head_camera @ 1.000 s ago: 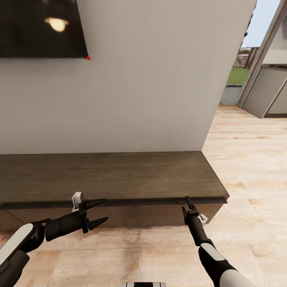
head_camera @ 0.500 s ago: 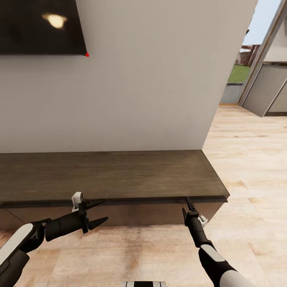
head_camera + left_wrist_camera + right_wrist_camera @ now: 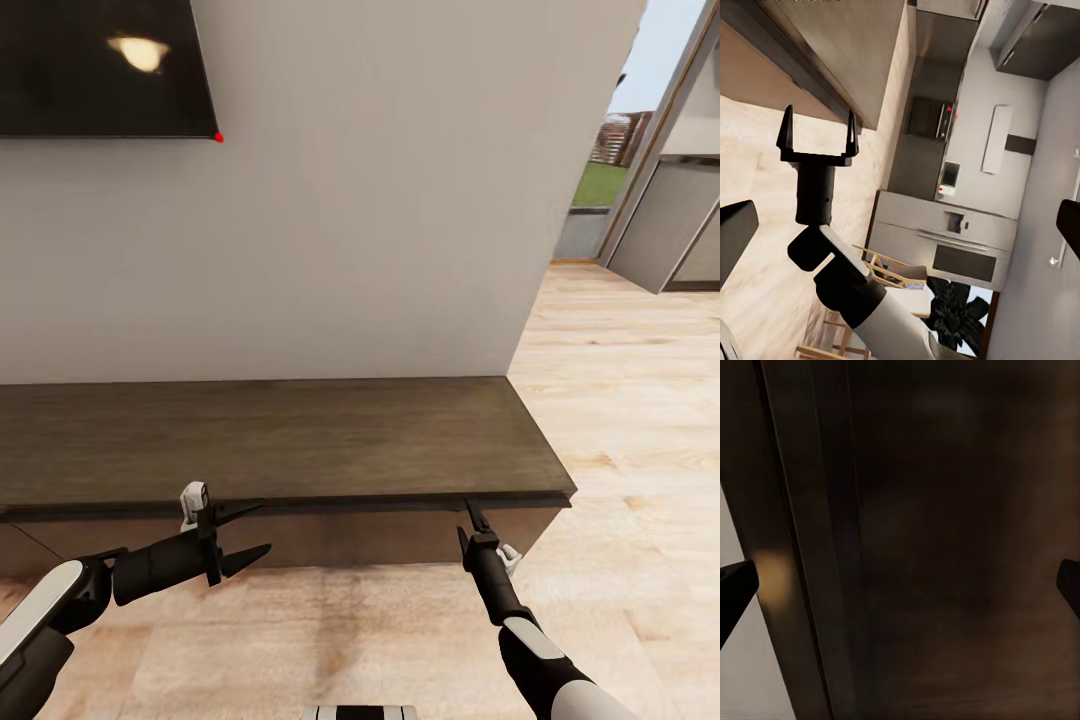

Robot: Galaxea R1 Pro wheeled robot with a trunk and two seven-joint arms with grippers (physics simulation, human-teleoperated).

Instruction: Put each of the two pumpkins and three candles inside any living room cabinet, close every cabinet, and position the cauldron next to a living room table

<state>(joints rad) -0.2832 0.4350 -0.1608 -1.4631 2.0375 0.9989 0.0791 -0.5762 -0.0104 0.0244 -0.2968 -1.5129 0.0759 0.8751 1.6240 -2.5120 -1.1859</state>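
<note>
The cabinet [image 3: 280,440] is a long, low dark-brown wood unit against the wall, and its fronts look closed. My left gripper [image 3: 250,530] hovers open in front of its lower face with nothing between the fingers. My right gripper [image 3: 470,512] points at the cabinet's top front edge near the right end. In the left wrist view the right gripper [image 3: 818,133] has its two fingers spread, open and empty. The right wrist view has the dark cabinet front [image 3: 930,547] very close. The pumpkins, candles, cauldron and table are out of view.
A black TV [image 3: 100,70] hangs on the pale wall above the cabinet. Light wood floor [image 3: 620,400] runs past the cabinet's right end towards grey kitchen cupboards [image 3: 670,230]. The left wrist view looks towards a kitchen with a fridge [image 3: 945,240] and chairs.
The whole head view shifted slightly at first, so the camera moved. My right gripper sits a touch lower against the cabinet's edge. The left gripper has stayed put.
</note>
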